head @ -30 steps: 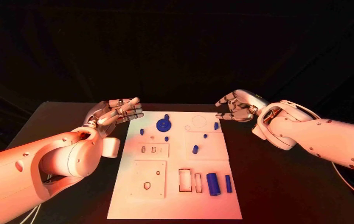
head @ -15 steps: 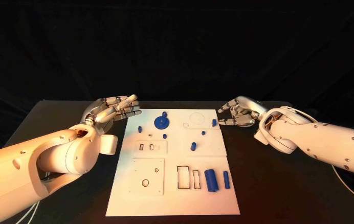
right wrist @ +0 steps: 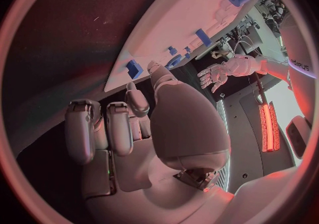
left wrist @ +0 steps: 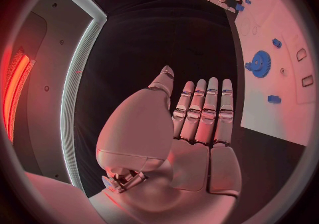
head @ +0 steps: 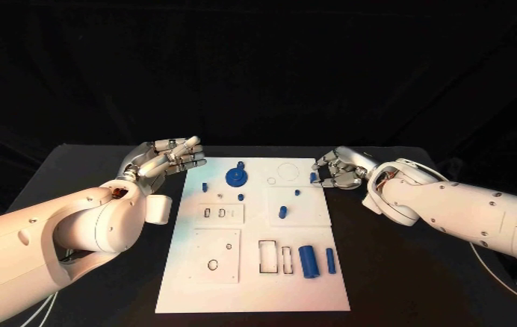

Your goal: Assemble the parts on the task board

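The right hand (head: 341,172) is hovering empty, fingers curled, just beside a small blue part (head: 314,178) at the task board (head: 253,282) edge — the left hand (head: 163,159) is hanging open beside the board's other side.

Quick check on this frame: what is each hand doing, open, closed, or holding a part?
Left hand: open, fingers straight, holding nothing, off the task board's left edge.
Right hand: fingers curled, nothing visibly held, beside a small blue part at the board's right edge.

R hand (right wrist: 126,144) fingers curled, empty, near task board (right wrist: 166,27) edge.
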